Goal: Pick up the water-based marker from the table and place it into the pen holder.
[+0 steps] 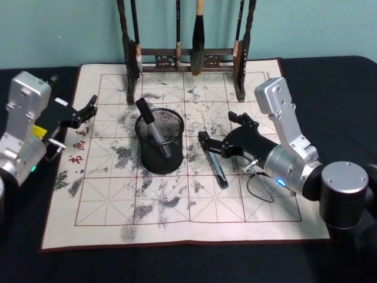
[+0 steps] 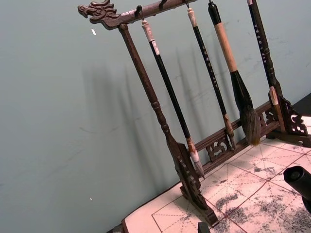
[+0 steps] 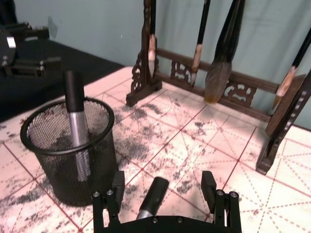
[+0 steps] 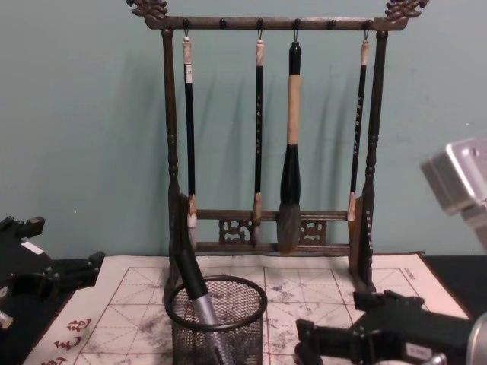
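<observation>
A water-based marker (image 1: 215, 169) with a silver body and black cap lies on the white mat, just right of the pen holder (image 1: 162, 160). My right gripper (image 1: 219, 128) hovers over its upper end, open. In the right wrist view the marker (image 3: 151, 198) shows between the two fingers (image 3: 116, 187), close to the palm. The black mesh pen holder (image 3: 95, 167) stands upright with another marker (image 1: 154, 132) leaning inside it, cap up. From the chest view the holder (image 4: 245, 328) is at the front centre and the right gripper (image 4: 342, 319) is low on the right. My left gripper (image 1: 89, 108) rests open at the mat's left edge.
A dark carved brush rack (image 1: 188, 59) with several hanging brushes stands at the mat's far edge, behind the holder. The red-gridded mat (image 1: 247, 206) covers the middle of the black table (image 1: 336, 76). The rack (image 2: 170, 145) stands close ahead in the left wrist view.
</observation>
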